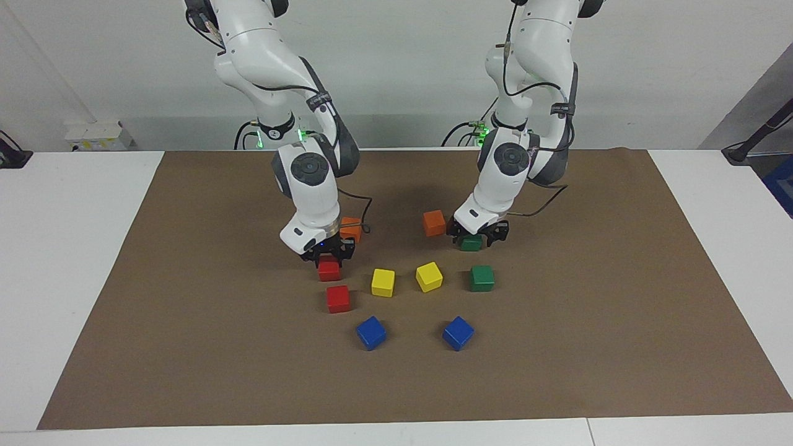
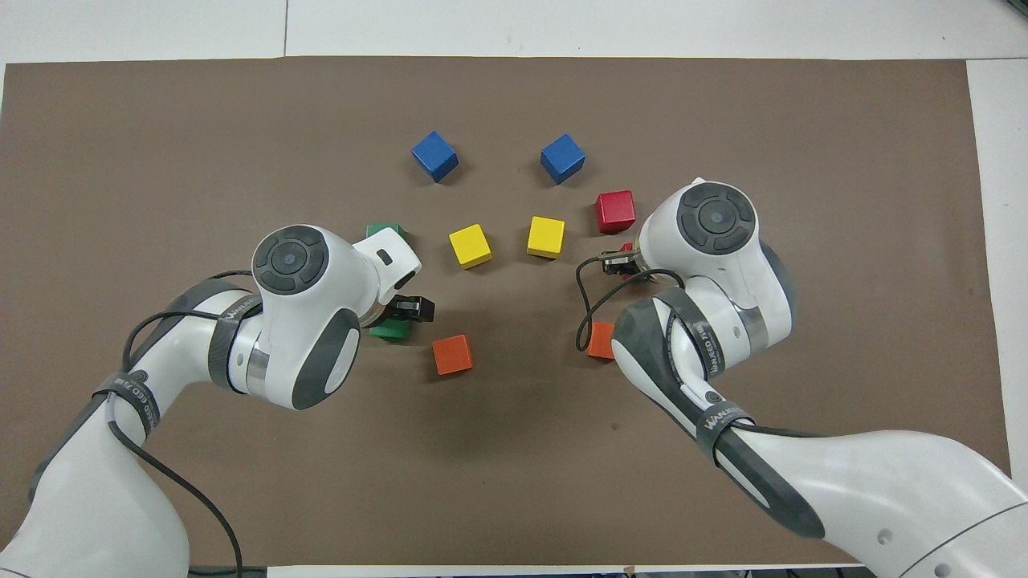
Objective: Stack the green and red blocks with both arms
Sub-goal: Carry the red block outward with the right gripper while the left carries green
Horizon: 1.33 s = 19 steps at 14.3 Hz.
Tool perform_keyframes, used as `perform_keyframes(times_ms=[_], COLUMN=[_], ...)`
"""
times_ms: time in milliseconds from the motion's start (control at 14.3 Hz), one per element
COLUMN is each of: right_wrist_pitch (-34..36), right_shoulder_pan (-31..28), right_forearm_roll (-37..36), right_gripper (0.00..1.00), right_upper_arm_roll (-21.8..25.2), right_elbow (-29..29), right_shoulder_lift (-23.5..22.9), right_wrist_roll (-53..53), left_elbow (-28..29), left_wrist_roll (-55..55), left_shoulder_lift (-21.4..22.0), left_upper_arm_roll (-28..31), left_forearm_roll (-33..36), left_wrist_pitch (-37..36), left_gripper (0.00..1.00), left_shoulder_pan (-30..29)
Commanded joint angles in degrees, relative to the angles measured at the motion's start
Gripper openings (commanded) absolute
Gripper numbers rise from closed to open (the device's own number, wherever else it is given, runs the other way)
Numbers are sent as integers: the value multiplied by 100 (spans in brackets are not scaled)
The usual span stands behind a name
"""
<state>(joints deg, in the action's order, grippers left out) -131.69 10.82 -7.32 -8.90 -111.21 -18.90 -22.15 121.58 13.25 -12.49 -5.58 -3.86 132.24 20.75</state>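
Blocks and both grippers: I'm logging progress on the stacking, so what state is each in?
Red block nearer the robots: on the mat, right gripper shut on it.
Other red block: loose, unstacked.
Green block nearer the robots: on the mat, left gripper open around it.
Other green block: loose, unstacked.
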Motion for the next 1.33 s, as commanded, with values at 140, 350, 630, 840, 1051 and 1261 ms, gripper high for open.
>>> perform_keyframes(times_ms=[140,350,630,840,1051,1261], right_wrist_pitch=[513,407,311,57,-40,-67], right_shoulder_pan=[-1035,-1844,-2277,-2286,-2295,-2295], right_forearm_roll=[-86,-15,-6,2,2,169], right_gripper=[0,0,0,0,0,0], right_upper_arm_roll=[-50,-59,-59,-59,-59,-59], right_elbow=[320,241,144,65,65,65], right_shoulder_lift=[474,483,483,387,229,115], right_wrist_roll=[1525,2512,2751,2742,2734,2725], left_elbow=[33,50,-20,-387,-758,-890], left_wrist_roll=[107,90,98,55,-365,-1313], left_shoulder_lift=[1,10,53,342,983,1590], left_upper_arm_roll=[75,84,92,162,180,180], left_forearm_roll=[-19,112,166,166,175,175], left_wrist_pitch=[4,-66,-224,-855,-1831,-2420], left_gripper=[63,0,0,0,0,0], left_shoulder_pan=[105,131,122,-53,-737,-1738])
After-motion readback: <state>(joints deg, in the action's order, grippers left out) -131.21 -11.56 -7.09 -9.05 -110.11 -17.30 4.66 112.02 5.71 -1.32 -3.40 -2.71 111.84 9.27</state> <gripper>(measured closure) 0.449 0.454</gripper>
